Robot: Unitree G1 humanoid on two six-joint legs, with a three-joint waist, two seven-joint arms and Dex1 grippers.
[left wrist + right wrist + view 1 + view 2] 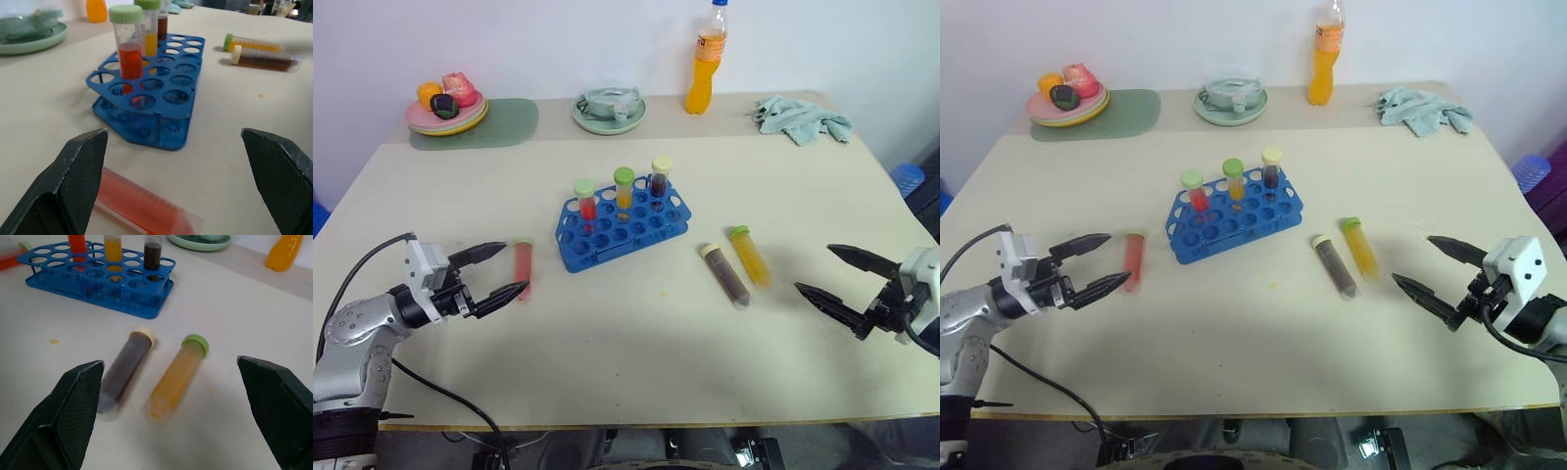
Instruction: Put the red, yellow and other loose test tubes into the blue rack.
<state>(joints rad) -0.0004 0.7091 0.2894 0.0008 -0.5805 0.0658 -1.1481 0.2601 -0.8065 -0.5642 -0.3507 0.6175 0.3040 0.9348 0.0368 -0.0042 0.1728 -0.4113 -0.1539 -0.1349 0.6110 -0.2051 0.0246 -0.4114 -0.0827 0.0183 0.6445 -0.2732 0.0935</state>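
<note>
**Three tubes racked, three still lying on the table**

Left eye view shows the blue rack (622, 223) mid-table, set at a slant, with three tubes standing upright in its back row: red, yellow and dark liquid. Three loose tubes lie flat on the table. The red tube (523, 266) rests just beyond the left gripper (501, 270), whose fingers are spread wide and hold nothing; they seem lined up on that tube, one finger either side of it as the left wrist view has it. The brown tube (725, 275) and the yellow-orange tube (750, 256) lie side by side, close together, to the right of the rack. The right gripper (832, 274) hovers well short of them, also released and empty, pointed their way, so I judge each arm is staged for the tubes on its own side.

The table (626, 372) is pale beige and matte, with a small orange speck near the rack. Along the far edge, against a white wall, stand an orange drink bottle (707, 64), a pale-green plate (609, 110), a stack of plates with toy food (447, 106) on a green mat, and a crumpled cloth (800, 119).
</note>
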